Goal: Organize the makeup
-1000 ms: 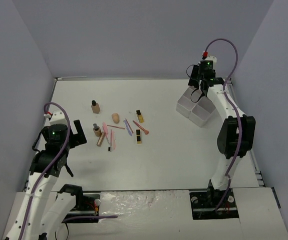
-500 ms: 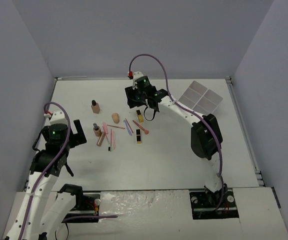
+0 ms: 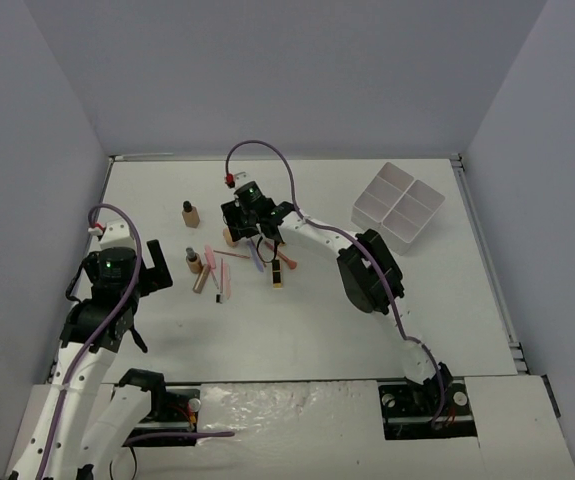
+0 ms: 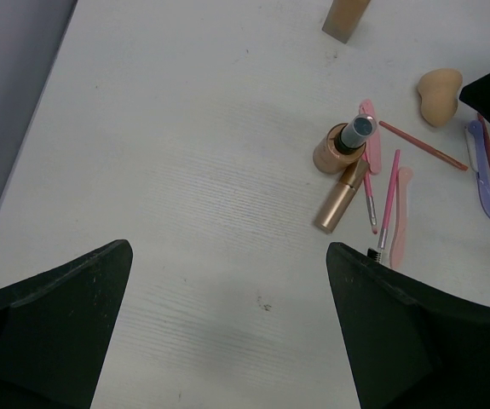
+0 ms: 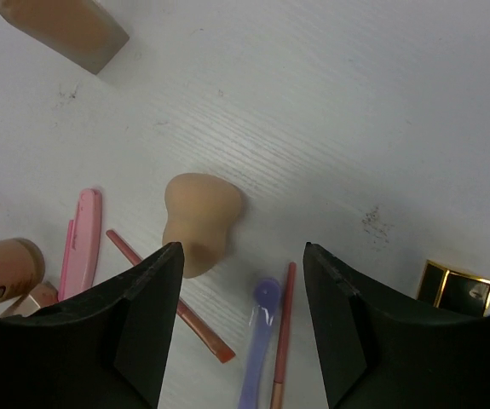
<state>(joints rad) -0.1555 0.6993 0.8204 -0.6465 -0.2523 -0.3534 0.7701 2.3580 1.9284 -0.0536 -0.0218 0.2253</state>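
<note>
Makeup [image 3: 224, 278] is lying in a loose cluster left of the middle of the surface [image 3: 367, 320], well apart from the white tray [image 3: 399, 205] that is sitting near the far right corner. The right gripper [image 5: 241, 256] is hovering low over the cluster with its jaws partway apart and nothing between them. The left gripper [image 4: 227, 324] is hanging near the left wall, spread wide and empty.

Judging by the aim, the right arm is going for the beige sponge [image 5: 200, 220]. The sponge is lying just ahead of one finger [image 5: 147, 324] rather than centred, so a good pick is calling for a sideways shift until it is sitting squarely between the jaws. A straight descent and a gentle squeeze across its narrow waist would follow, since it is probably soft and will give. A red pencil [image 5: 198, 324] is running just beside the sponge's base and a purple one [image 5: 257, 341] is lying between the fingers, so either could be getting dragged along.

One bottle [image 3: 190, 213] is standing upright close on the gripper's left and a lipstick [image 5: 458, 285] is resting to its right, so lifting straight up before swinging looks safest. Toward the tray the surface is offering open room. The tray itself is sitting skewed near the walls, so approaching it from the near side seems wisest.
</note>
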